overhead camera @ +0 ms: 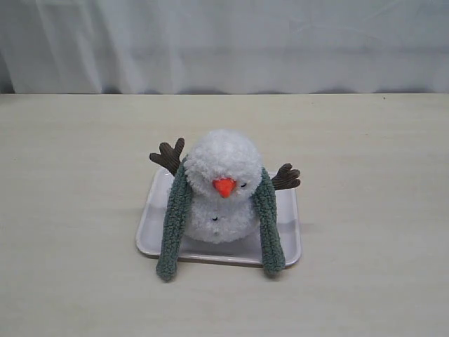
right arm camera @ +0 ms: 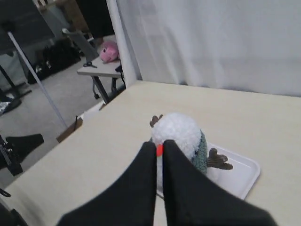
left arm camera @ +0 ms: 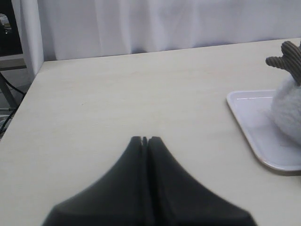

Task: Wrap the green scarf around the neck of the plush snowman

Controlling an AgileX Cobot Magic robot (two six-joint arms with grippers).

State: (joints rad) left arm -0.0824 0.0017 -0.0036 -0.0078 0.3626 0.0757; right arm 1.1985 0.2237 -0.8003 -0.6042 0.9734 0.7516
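The plush snowman (overhead camera: 223, 193) is two stacked balls of fluffy white pile, with a smooth orange cone nose, small black eyes and buttons, and brown ribbed twig arms spread to either side. It sits upright on a shallow white rectangular tray (overhead camera: 149, 232) with rounded corners, which rests on the pale, matt worktop (overhead camera: 70, 210) in front of a white curtain (overhead camera: 224, 42). In the exterior view it faces the camera, nose pointing forward and slightly down. The green scarf (overhead camera: 175, 214) is a long, narrow strip of ribbed grey-green fleece. It passes behind the neck and both halves hang down the front, one on each side of the body, uncrossed. Both ends lie over the tray's front rim, touching the worktop. The left fingers (left arm camera: 140, 142) are black and tapered, pressed together and holding nothing, above bare worktop beside the tray. The right fingers (right arm camera: 153, 155) are likewise closed and empty, well apart from the snowman.
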